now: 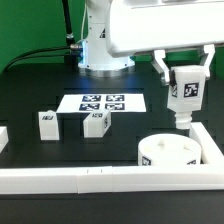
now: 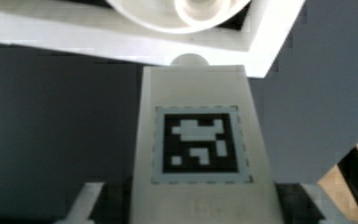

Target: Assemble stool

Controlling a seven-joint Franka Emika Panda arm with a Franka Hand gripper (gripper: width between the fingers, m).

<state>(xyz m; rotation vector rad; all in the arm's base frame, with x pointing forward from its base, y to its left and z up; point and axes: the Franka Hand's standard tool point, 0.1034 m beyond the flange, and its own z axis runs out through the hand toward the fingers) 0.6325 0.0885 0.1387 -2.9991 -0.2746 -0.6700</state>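
The gripper [image 1: 186, 84] [image 2: 194, 206] is clamped on a white leg block [image 1: 183, 112] [image 2: 194, 95], one finger pressed against each side of it. The block hangs upright in the grip, wide end up between the fingers and narrower end pointing down. Its face carries a square tag [image 1: 187, 89] [image 2: 197, 140]: a black field with a blocky white pattern, set in a white border. The pattern is a code of squares, not letters.

In the exterior view the lower tip of the held block sits just above the seat [image 1: 168, 152] [image 2: 167, 15]. Whether the two touch cannot be told. The seat is a round white ring with a shallow hollow top. It rests on the dark table [image 1: 30, 100] in the corner formed by the front border rail [image 1: 90, 180] and the side rail [image 1: 212, 140], on the exterior view's right. In the wrist view a rail [image 2: 69, 45] crosses between the block's rounded far end and the seat.

Further out, toward the exterior view's left, two loose leg blocks [image 1: 48, 123] [image 1: 96, 122] lie on the table, well apart from the seat. Each shows a small black-and-white tag on its top face, too small to make out. Just behind them the marker board [image 1: 103, 102] lies flat, printed with several black square tags. Beyond the board stands the arm's white base [image 1: 100, 50].
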